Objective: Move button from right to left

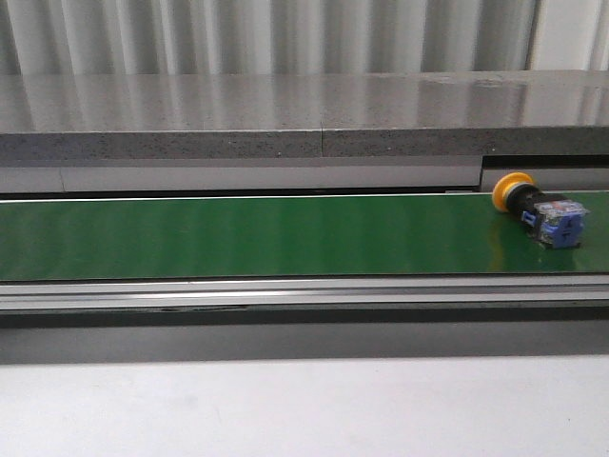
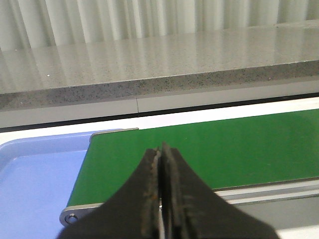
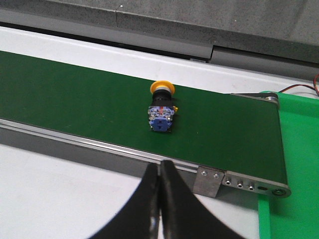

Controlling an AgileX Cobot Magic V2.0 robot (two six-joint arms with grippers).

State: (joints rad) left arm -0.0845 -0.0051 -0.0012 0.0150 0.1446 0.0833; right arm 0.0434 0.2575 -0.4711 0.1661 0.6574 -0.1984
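Button [image 1: 538, 213] lying on its side at right of frame on the green belt [image 1: 247, 236], my left end effector [image 2: 160, 189] and right end effector [image 3: 160, 199] both closed, empty, clear of it

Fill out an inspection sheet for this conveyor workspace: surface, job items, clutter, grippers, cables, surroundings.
Surface: green conveyor belt with metal side rails; white tabletop in front.
Job's things: the button lies on its side near the belt's right end, yellow cap toward the back, blue contact body toward the front; nothing grips it.
Clutter: nothing seen.
Grippers: left gripper shut, empty, above the belt's left end; right gripper shut, empty, short of the button.
Cables: thin red and black wires beyond the belt's right end.
Surroundings: blue tray at the left end, green tray at the right end, grey speckled ledge, white corrugated backdrop.
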